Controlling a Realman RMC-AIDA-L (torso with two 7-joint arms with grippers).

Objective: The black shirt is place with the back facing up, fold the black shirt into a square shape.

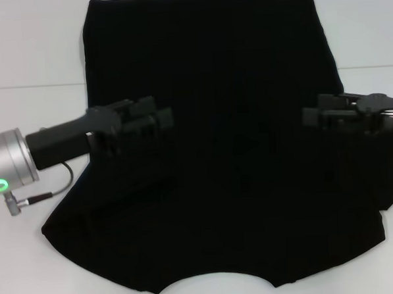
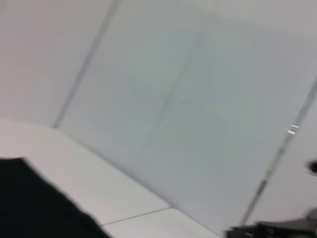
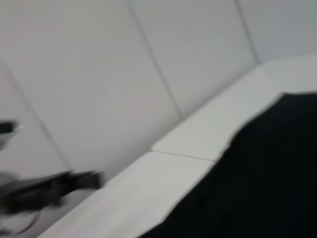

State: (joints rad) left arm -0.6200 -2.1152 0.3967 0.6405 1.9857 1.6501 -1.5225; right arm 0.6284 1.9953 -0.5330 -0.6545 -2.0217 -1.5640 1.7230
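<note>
Head view: matte black shirt (image 1: pixel 224 172) spreads broad, neckline curved, between both grippers.

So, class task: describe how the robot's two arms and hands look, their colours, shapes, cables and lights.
The left arm has a silver cylindrical segment with a glowing green ring light, a thin dark cable with a metal plug, then a black sleeve ending in the blocky black left hand. The right hand is also black and angular.

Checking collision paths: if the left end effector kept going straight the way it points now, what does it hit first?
Likely only the black shirt beneath it. The left end effector points across toward the right end effector, the next rigid thing in line; their relative heights are unclear.
</note>
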